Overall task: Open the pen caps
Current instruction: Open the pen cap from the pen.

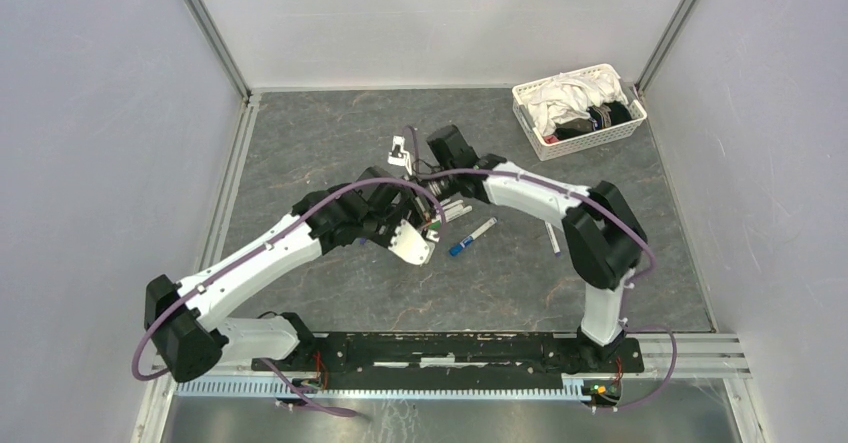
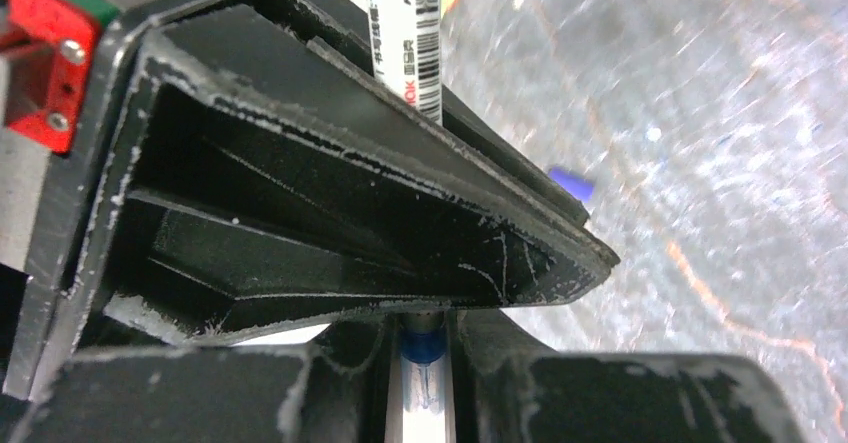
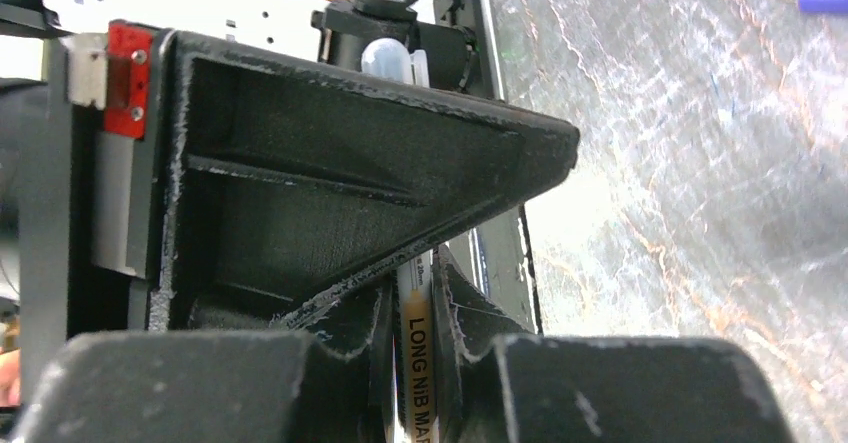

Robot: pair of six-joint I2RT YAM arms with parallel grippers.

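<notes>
Both my grippers meet over the middle of the table on one pen. In the left wrist view, my left gripper (image 2: 425,355) is shut on its clear pen cap (image 2: 425,368), which has a blue collar inside. The white printed barrel of the pen (image 2: 412,38) runs on past the upper finger. My right gripper (image 3: 413,313) is shut on the same pen (image 3: 414,338), on the barrel with its yellow label. From above, the left gripper (image 1: 418,233) and right gripper (image 1: 432,191) nearly touch. The held pen is mostly hidden there.
A blue-capped pen (image 1: 472,235) lies just right of the grippers. Another pen (image 1: 553,240) lies further right, and more pens (image 1: 457,209) lie under the right wrist. A white lattice basket (image 1: 590,141) of cloths stands at the back right. Walls enclose three sides.
</notes>
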